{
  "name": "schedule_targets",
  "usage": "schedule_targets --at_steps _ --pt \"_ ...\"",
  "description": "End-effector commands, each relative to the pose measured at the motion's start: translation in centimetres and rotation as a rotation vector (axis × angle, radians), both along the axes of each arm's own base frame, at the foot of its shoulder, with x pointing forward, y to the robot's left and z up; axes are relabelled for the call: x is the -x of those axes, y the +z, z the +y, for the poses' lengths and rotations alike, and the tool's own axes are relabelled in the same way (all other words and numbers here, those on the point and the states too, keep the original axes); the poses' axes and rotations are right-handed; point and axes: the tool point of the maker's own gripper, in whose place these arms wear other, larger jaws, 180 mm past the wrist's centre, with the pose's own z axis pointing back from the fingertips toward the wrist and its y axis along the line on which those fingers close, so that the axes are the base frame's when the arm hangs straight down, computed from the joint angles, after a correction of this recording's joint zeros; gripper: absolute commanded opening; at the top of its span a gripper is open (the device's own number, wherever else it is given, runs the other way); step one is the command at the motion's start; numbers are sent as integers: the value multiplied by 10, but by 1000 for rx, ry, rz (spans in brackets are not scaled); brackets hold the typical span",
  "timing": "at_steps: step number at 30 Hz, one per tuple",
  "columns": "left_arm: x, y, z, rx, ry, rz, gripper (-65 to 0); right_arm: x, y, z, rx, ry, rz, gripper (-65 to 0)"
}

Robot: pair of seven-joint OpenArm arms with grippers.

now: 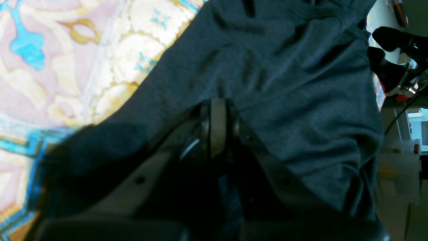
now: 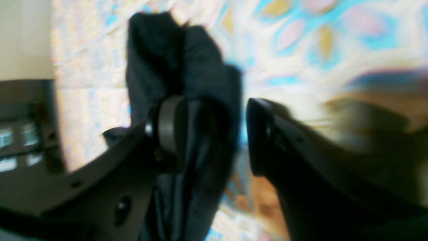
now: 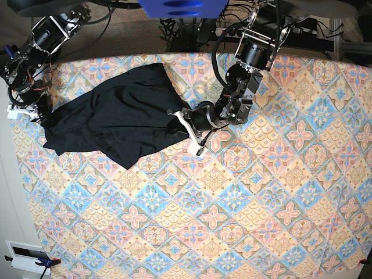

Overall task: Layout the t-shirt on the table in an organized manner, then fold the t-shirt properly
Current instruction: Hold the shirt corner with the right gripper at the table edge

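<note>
Left wrist: left gripper [image 1: 217, 110] pinched on plain black thin-fabric t-shirt [image 1: 284, 83] to stretch it; right wrist: right gripper [image 2: 210, 134] spread, cloth against one finger; base: garment rumpled, far-left on diamond-patterned pastel table [image 3: 261, 203].
</note>
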Motion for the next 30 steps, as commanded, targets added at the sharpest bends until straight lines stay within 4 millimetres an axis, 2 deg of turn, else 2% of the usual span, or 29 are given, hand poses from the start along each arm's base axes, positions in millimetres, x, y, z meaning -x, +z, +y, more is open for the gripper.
schedule_targets --at_steps 1,3,6,18,19,24,27,30 --pt "15 -28 26 -160 -8 79 -650 0 -7 14 -12 62 51 -368" --pt "15 -28 26 -161 -6 80 -650 -4 -13 31 -18 108 65 -368" --pt "15 -28 26 -161 -6 80 -650 -7 -16 40 -12 144 76 -368" --pt "14 -28 27 -159 -4 80 -650 -11 -16 44 -4 159 73 -375" --pt "14 -28 27 -159 -4 80 -650 -11 -16 44 -4 159 73 -400" --pt "14 -28 27 -159 -4 80 -650 -17 -12 38 28 135 33 -648" --pt "14 -28 27 -159 -4 80 -650 -22 1 41 77 197 -17 -645" --pt "14 -28 27 -161 -4 80 -650 -39 42 34 188 223 -109 -650"
